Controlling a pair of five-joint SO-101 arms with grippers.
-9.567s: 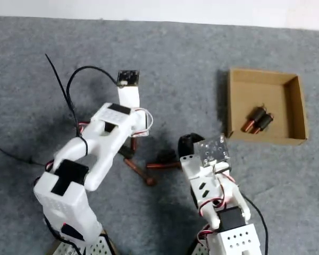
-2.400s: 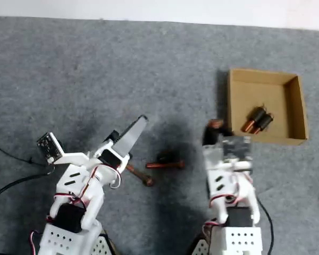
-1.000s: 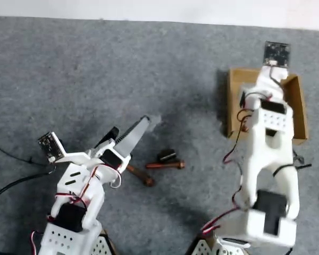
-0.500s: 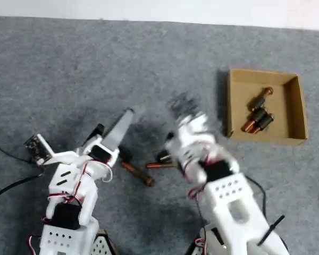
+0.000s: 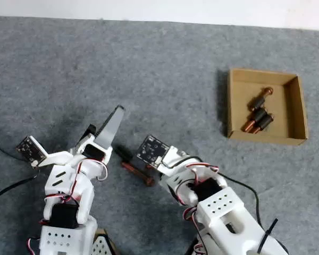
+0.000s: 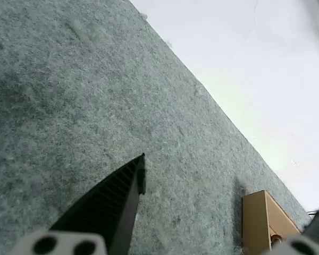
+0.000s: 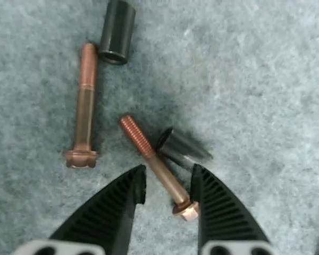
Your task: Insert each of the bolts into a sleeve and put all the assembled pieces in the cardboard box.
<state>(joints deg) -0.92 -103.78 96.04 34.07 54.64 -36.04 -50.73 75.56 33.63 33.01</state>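
Bolts: two loose ones, one (image 7: 151, 164) between the right gripper's fingers and another (image 7: 85, 106) just beside it, both flat on the grey felt (image 5: 175, 64), well apart from the cardboard box (image 5: 263, 72).
Change: two assembled pieces in the box a couple of seconds ago, now three; newest piece (image 5: 259, 99) beside the older pair (image 5: 258, 120). Right arm over the box a second ago, since swung back to the loose parts. Left arm lifted well up from the felt, tip turned further from the box.
Meaning: one more bolt-and-sleeve delivered; judging by what lies loose, two pairs left to join and carry to the box.
Axis, framed bolt: slants across the gripper's opening, threaded end pointing away from the wrist, flanged head close by one finger.
Axis, other bolt: runs roughly along the fingers' direction, head toward the wrist, threaded end up against a sleeve (image 7: 117, 32).
Sleeves: that one lying with its open mouth showing; a second sleeve (image 7: 183, 147) touching the framed bolt's shank.
Right gripper (image 7: 167, 175): fingers apart, straddling the bolt, not clamped.
Left gripper (image 5: 103, 121): spread wide, nothing held, raised over bare felt far from the box.
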